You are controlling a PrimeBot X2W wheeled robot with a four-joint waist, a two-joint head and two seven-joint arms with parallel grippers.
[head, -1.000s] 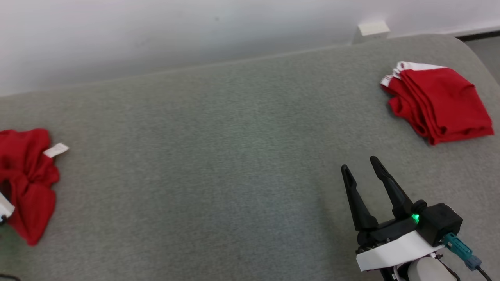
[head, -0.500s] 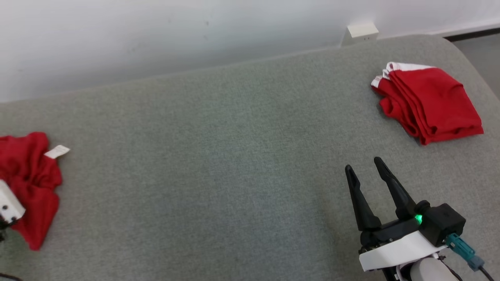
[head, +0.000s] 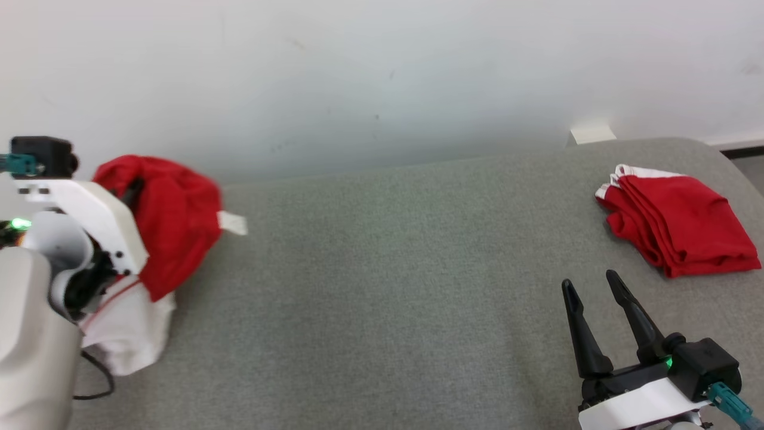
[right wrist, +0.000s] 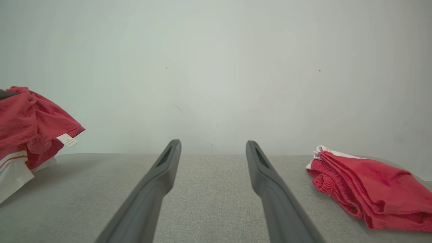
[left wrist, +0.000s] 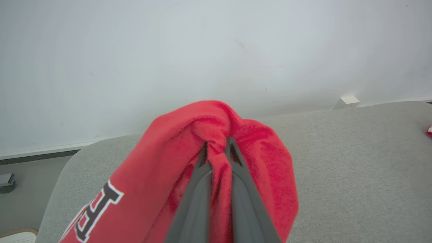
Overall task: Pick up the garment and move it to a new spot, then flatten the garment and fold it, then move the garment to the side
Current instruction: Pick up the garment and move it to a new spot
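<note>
The garment [head: 176, 218] is a crumpled red cloth with a white part hanging below it. It hangs at the far left, lifted, with its lower white end at the grey cushioned surface [head: 382, 269]. In the left wrist view my left gripper [left wrist: 217, 144] is shut on a bunched red fold of the garment [left wrist: 266, 162], and black and white lettering shows lower left. In the head view a dark finger shows against the cloth. My right gripper [head: 588, 280] stands open and empty at the lower right, well above the surface [right wrist: 213, 144]. The garment [right wrist: 30, 118] also appears far left in the right wrist view.
A second red garment [head: 680, 230], folded with a white edge, lies at the far right of the surface [right wrist: 371, 182]. A pale wall rises right behind the surface. A small white block [head: 591, 134] sits at the back right edge.
My left gripper has shut on the garment and raised it off the surface. The head camera has tilted up, showing more wall. The right gripper stays open but has moved slightly.
</note>
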